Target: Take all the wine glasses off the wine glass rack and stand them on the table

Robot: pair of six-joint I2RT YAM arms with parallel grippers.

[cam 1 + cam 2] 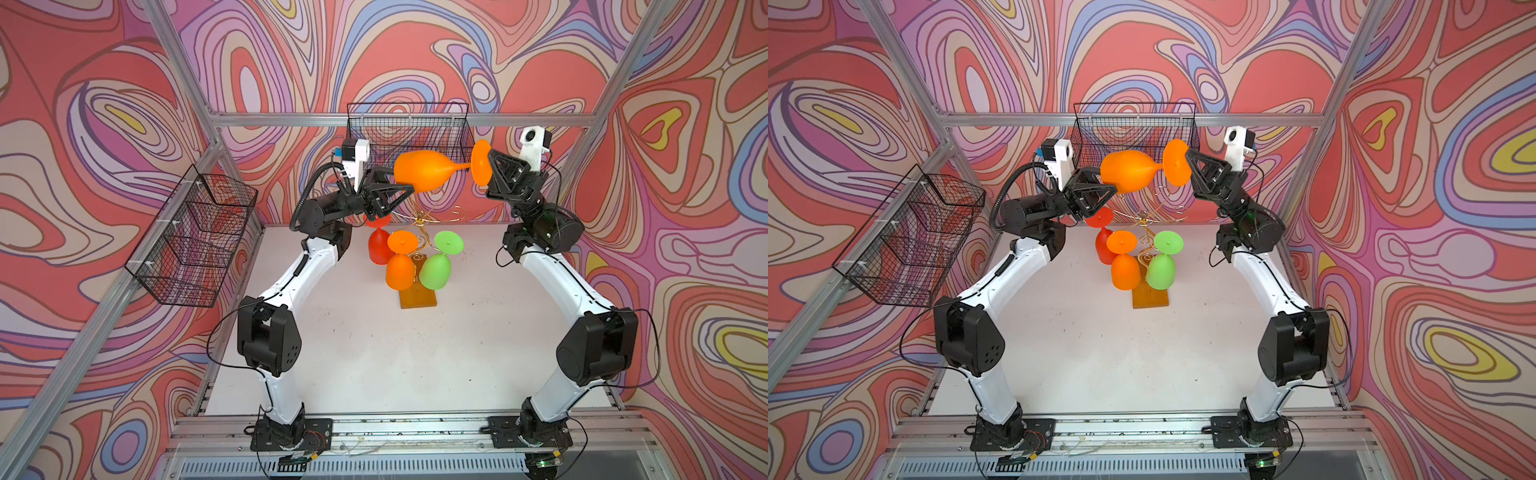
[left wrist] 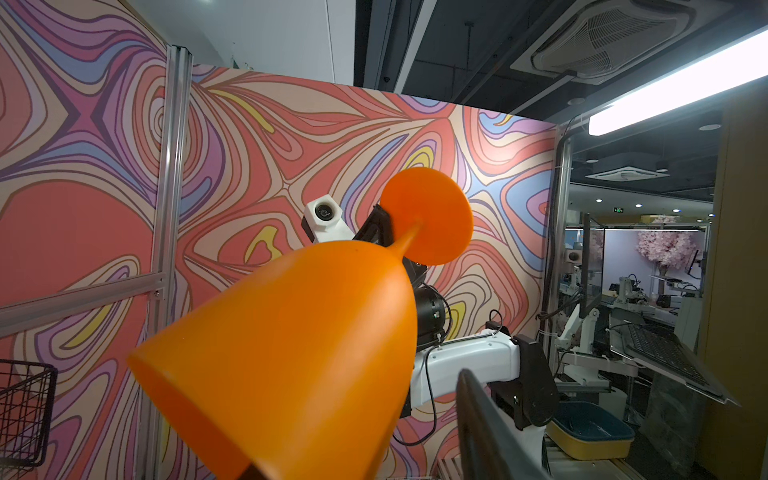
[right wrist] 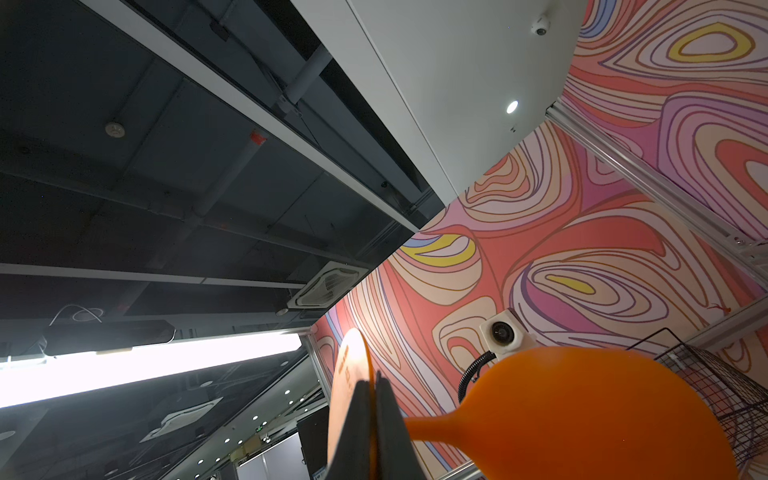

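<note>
Writing first: faint marks on the underside of the wine glass (image 3: 582,415) foot in the right wrist view, too blurred to read. Far back in the left wrist view, a small green lit sign (image 2: 619,210), too small to read.

Orange wine glass (image 1: 419,170) up in the air at 12 o'clock of the wine glass rack (image 1: 417,298), clear of the gold hooks and lying level in both top views. Bowl mouth toward 9 o'clock, foot toward 3 o'clock.

Right gripper (image 3: 371,388) at the foot, fingers pressed together on the edge of the disc. Left gripper (image 1: 402,179) at the bowl's mouth, fingers apart with the rim between them. Not squeezing yet; cannot tell whether touching or just short of it. In the left wrist view only one finger (image 2: 478,415) plain beside the bowl, the other cut off at the frame edge.

Hung bowl-down on the rack: red glass (image 1: 378,249) at 10 o'clock of the stem, second orange glass (image 1: 400,270) at 7 o'clock, green glass (image 1: 435,270) at 5 o'clock. Red glass's foot partly hidden behind the left gripper. Upper gold wire thin and hard to trace against the wallpaper. Wooden base showing only at 6 o'clock, the rest covered by the hanging bowls.

Black mesh basket (image 1: 409,129) on the back wall at 12 o'clock, partly behind the held glass. Another mesh basket (image 1: 191,237) on the side wall at 9 o'clock.
</note>
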